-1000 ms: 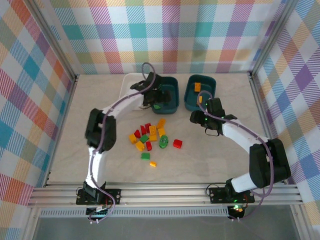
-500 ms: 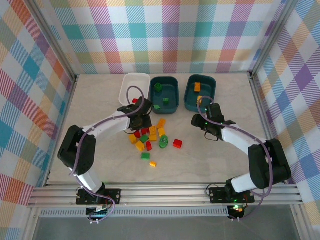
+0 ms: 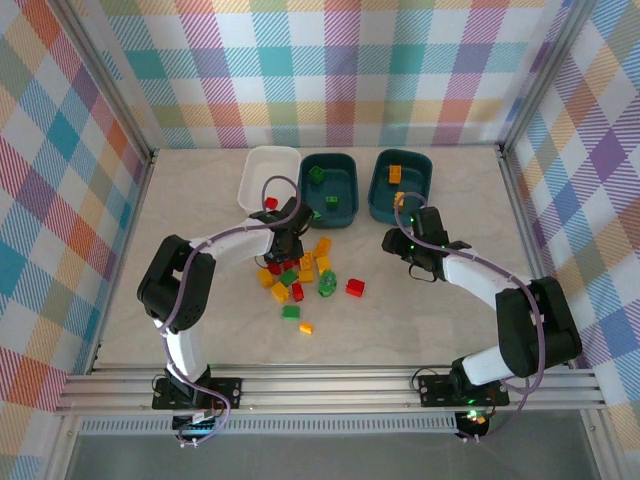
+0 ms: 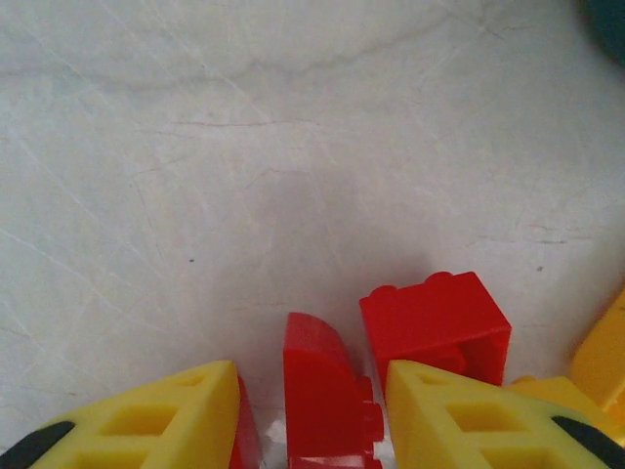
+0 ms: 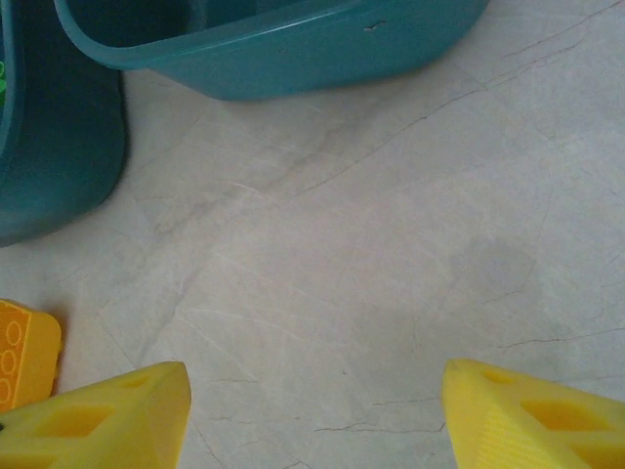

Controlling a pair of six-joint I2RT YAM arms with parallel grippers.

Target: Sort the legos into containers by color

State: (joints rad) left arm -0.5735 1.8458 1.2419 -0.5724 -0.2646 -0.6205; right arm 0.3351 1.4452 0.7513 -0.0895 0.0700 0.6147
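**Top external view.** My left end effector (image 3: 287, 247) points down into the loose legos (image 3: 302, 272), which lie on the table (image 3: 200, 300) just in front of the middle teal tub (image 3: 352, 190). The white tub (image 3: 272, 165), touching that tub's left side, already holds one red brick (image 3: 270, 202). My right end effector (image 3: 399, 245) waits in front of the right teal tub (image 3: 412, 186), on the middle tub's other side.

**Left wrist view.** My left end effector (image 4: 311, 379) straddles a red curved brick (image 4: 327, 386). A thin pale gap shows beside the brick, so I cannot tell whether the grip is firm. A square red brick (image 4: 435, 322) touches my right-hand finger (image 4: 469, 410). To do this step well, I should centre the curved brick, squeeze it across its flat sides and lift straight up, so the square neighbour is not dragged along. Red belongs in the white tub, left of the middle teal tub.

**Right wrist view.** My right end effector (image 5: 317, 391) is spread wide over bare table, holding nothing, with an orange brick (image 5: 24, 352) at its left.

**Comparison.** The overhead view gives the route to the tubs. The wrist views give finger-to-brick clearance, which is too fine to read from above.
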